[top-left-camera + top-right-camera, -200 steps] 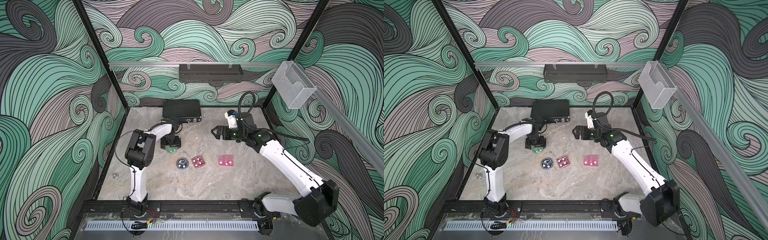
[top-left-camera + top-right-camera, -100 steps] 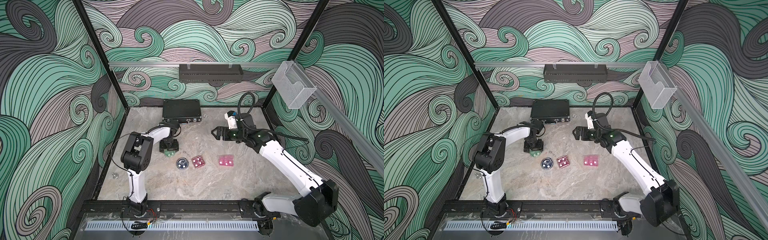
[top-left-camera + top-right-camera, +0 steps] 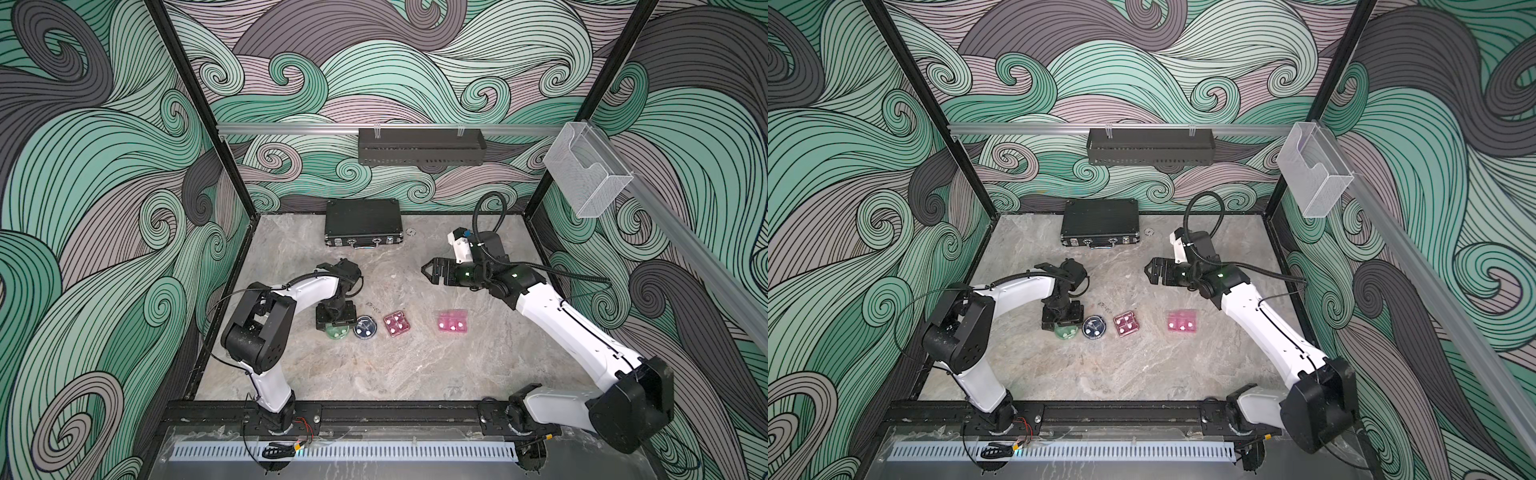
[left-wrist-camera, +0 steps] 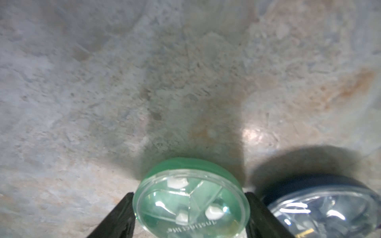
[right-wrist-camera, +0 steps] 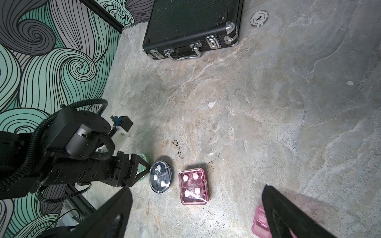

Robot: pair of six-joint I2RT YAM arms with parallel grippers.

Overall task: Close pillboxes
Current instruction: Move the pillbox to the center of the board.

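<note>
Under left claw [image 3: 336, 326]: green pillbox [image 3: 338, 332] (half-hidden)

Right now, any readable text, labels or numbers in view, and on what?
"instinct life": upside down on the lid of the round green translucent pillbox, left wrist view.
"LAS VEGAS", "1": white round poker chip beside the black briefcase.
Print on the round dark blue pillbox and square dark pink pillbox: too blurred to read.

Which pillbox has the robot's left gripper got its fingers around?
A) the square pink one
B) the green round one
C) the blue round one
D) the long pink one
B: in the left wrist view, the left gripper has a finger against each side of the green pillbox, and the blue one sits just beside it.
</note>
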